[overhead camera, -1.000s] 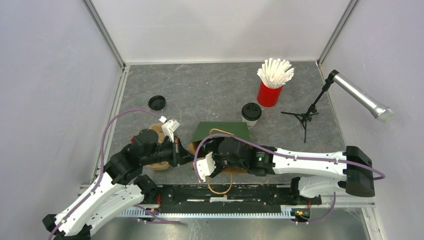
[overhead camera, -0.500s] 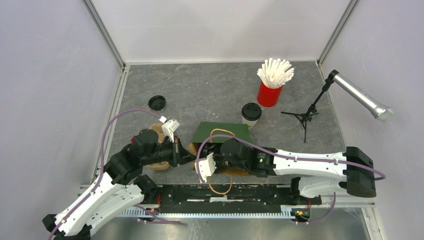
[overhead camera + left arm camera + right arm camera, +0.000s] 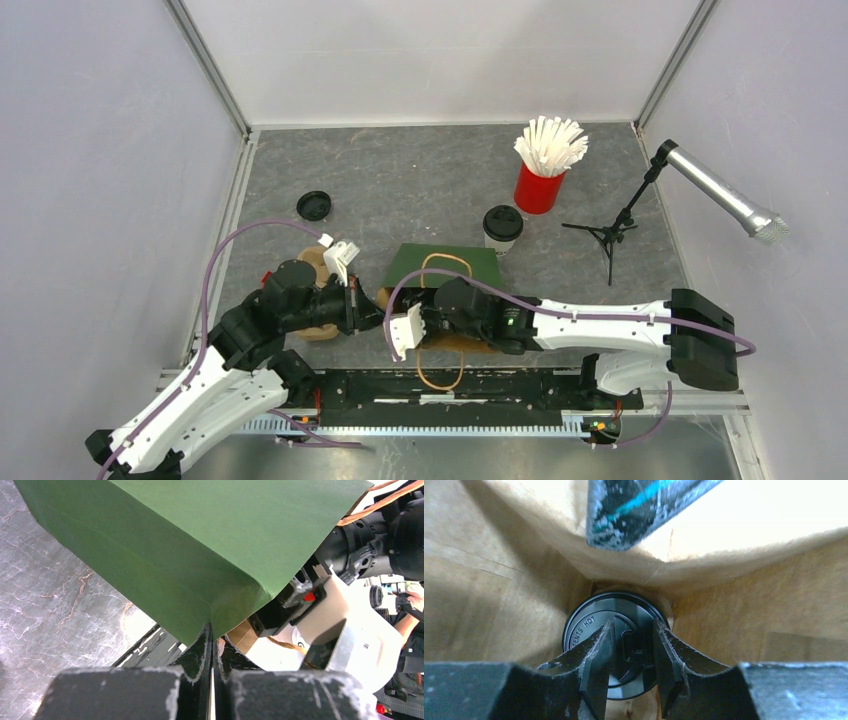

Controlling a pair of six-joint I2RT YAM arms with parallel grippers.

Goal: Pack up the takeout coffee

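The step in hand is the bagging of the first cup, and it looks nearly done. The left pincer (image 3: 210, 640) is clamped tight on a folded edge of the green bag (image 3: 445, 262), holding its mouth open toward the near side of the table (image 3: 400, 180). The right pincer (image 3: 633, 650) is reached deep inside the bag. Its wrist view shows the brown paper walls and, at the bottom, the first coffee cup (image 3: 589, 625) with its black lid facing the camera. The jaws are part way apart, narrower than the lid and hanging in front of it. Nothing shows between them, so I judge that they hold nothing and the cup is sitting in the bag on its own. Whether it is square on the bag's base cannot be told from here. The second coffee cup (image 3: 502, 226), lidded, stands on the table just beyond the far right corner of the bag, with the red cup of straws (image 3: 540, 188) farther back. A loose black lid (image 3: 313, 205) lies well apart at the far left. The next move calls for drawing the right arm straight back out without dragging the paper or tipping the cup. It then has to swing round to the second cup and take it by its wall below the lid, while the left pincer's grip holds the mouth wide.
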